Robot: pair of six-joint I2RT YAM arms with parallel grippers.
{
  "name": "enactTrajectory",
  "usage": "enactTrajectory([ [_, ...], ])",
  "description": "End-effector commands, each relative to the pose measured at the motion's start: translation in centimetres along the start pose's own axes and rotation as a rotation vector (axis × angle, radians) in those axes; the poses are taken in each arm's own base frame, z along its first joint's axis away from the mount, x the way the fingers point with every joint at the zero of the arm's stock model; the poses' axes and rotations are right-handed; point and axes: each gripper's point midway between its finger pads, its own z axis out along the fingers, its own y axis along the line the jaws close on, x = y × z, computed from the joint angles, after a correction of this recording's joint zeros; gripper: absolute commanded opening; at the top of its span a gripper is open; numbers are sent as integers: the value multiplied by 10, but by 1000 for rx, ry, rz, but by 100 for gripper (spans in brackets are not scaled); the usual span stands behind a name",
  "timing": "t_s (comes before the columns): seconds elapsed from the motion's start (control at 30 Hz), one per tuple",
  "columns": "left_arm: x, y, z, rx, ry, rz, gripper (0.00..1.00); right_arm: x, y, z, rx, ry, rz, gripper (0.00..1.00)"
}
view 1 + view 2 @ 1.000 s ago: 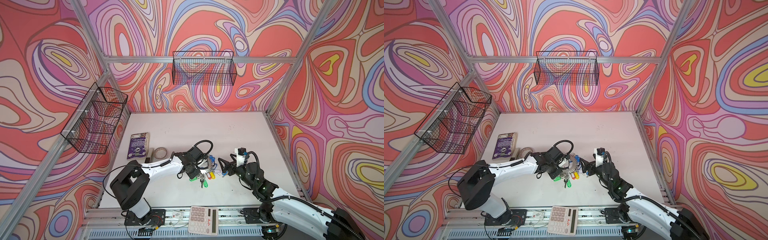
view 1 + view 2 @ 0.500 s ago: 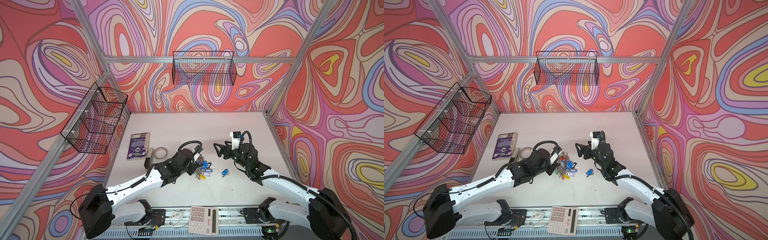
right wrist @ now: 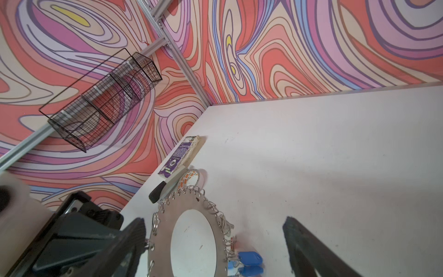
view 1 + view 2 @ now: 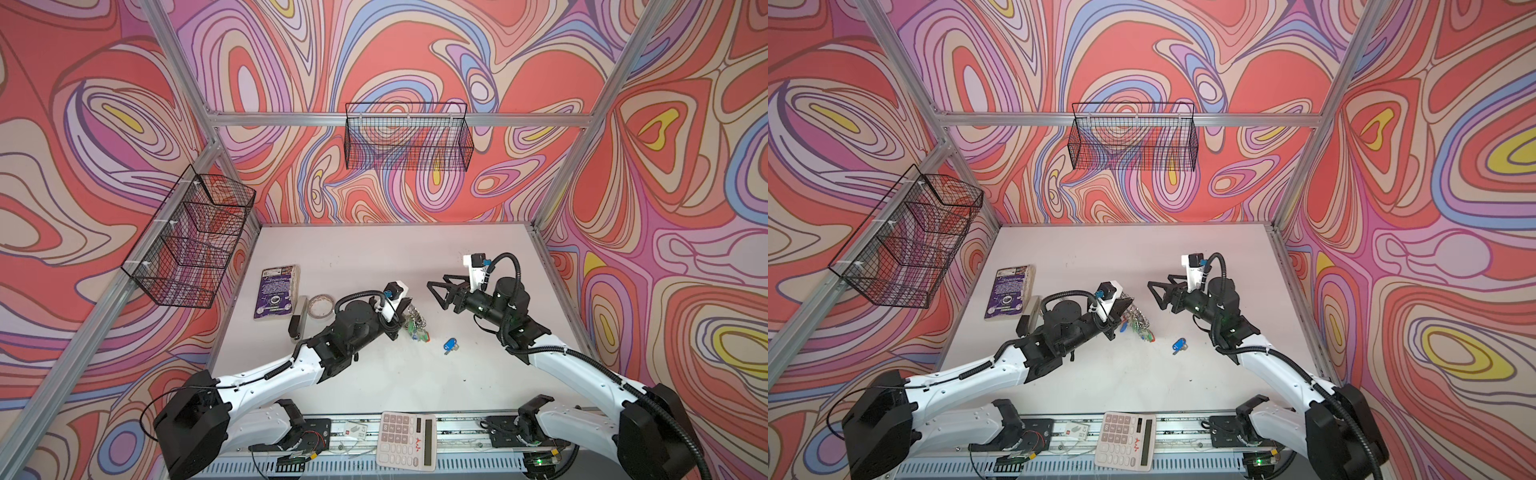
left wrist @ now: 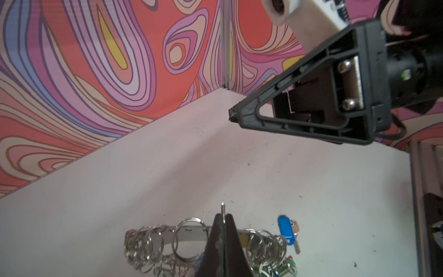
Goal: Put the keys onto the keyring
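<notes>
Where the keyring is: the keyring (image 3: 163,230) is held up on edge in the left gripper, above the middle of the table (image 4: 374,257). It is a flat grey disc with a wide round hole and small split rings all along its rim. Its lowest part is hidden.
Left gripper: the left gripper (image 5: 223,219) has its fingers pressed together on the keyring's rim. A sliver of the metal plate shows past the tips.
Right gripper: the right gripper (image 4: 435,296) hangs to the right of the keyring and a little behind it, apart from it. Its fingers are spread wide and pinch nothing. Its wrist view faces the keyring's flat side and looks through the hole.
Hung keys: the hung keys (image 4: 417,332), with green and blue tags, bunch at the keyring's lower front edge.
Loose key: the loose key (image 4: 449,345), with a blue tag, lies flat on the table to the right front of the keyring, near it but apart.
Tape roll: the tape roll (image 4: 321,306) lies flat to the left of the keyring, past the left arm.
Book: the purple book (image 4: 276,297) lies farther left of the keyring than the tape roll.
Calculator: the calculator (image 4: 406,440) lies in front of the keyring, well apart, at the front rail.
</notes>
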Motion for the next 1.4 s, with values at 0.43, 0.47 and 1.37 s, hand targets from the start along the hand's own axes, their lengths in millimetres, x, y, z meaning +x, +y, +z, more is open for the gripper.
enactTrajectory([
  [0.43,-98,-8,-15,494,-346,-166,0,-6,43,4,-314,48,-99,74],
  [0.47,-99,-8,-14,502,-343,-163,0,-7,44,6,-325,51,-100,73],
  [1.37,-94,-13,-2,622,-335,-169,0,-4,69,1,-507,80,-66,28],
])
